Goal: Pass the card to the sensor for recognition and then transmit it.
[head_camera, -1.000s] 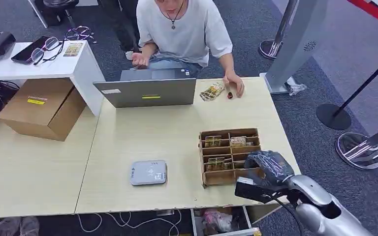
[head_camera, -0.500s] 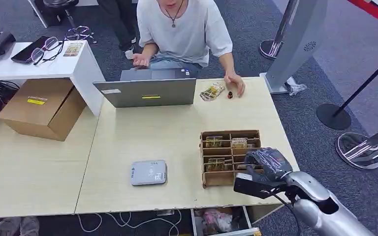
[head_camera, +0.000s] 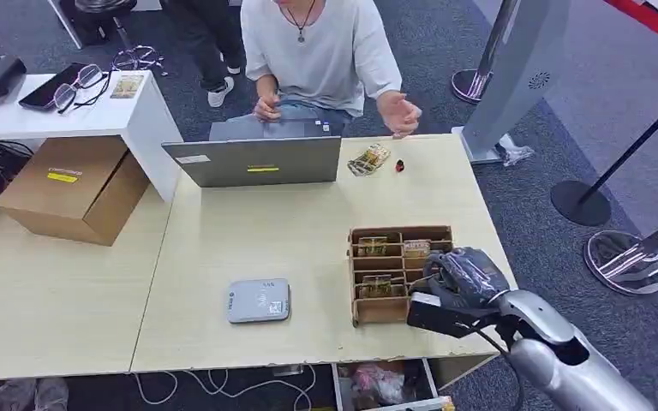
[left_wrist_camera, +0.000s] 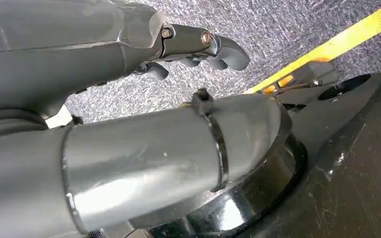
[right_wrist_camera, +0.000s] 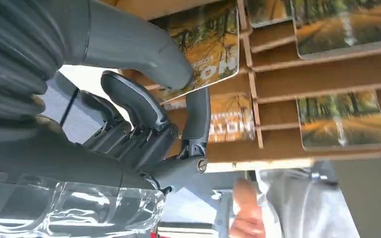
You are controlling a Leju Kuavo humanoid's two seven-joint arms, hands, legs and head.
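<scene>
A brown divided card box (head_camera: pixel 398 233) stands on the table's right side with several picture cards in its slots. My right hand (head_camera: pixel 465 276) reaches into the box's right-hand compartments. In the right wrist view its thumb (right_wrist_camera: pixel 144 49) and a dark finger (right_wrist_camera: pixel 198 116) pinch a yellow forest card (right_wrist_camera: pixel 217 54), which sits tilted in its slot. The grey card sensor (head_camera: pixel 259 300) lies flat to the left of the box, apart from the hand. My left hand (left_wrist_camera: pixel 129 44) hangs over grey carpet with nothing in it, fingers slightly bent.
A person (head_camera: pixel 321 43) sits across the table behind a grey laptop (head_camera: pixel 257 160), one hand raised. Loose cards (head_camera: pixel 368 158) and a small red object (head_camera: pixel 400 165) lie near them. A cardboard box (head_camera: pixel 73 184) sits at the left, beside a white side table (head_camera: pixel 128 116).
My right hand has moved forward, deeper over the card box. The person lifted their hand off the table.
</scene>
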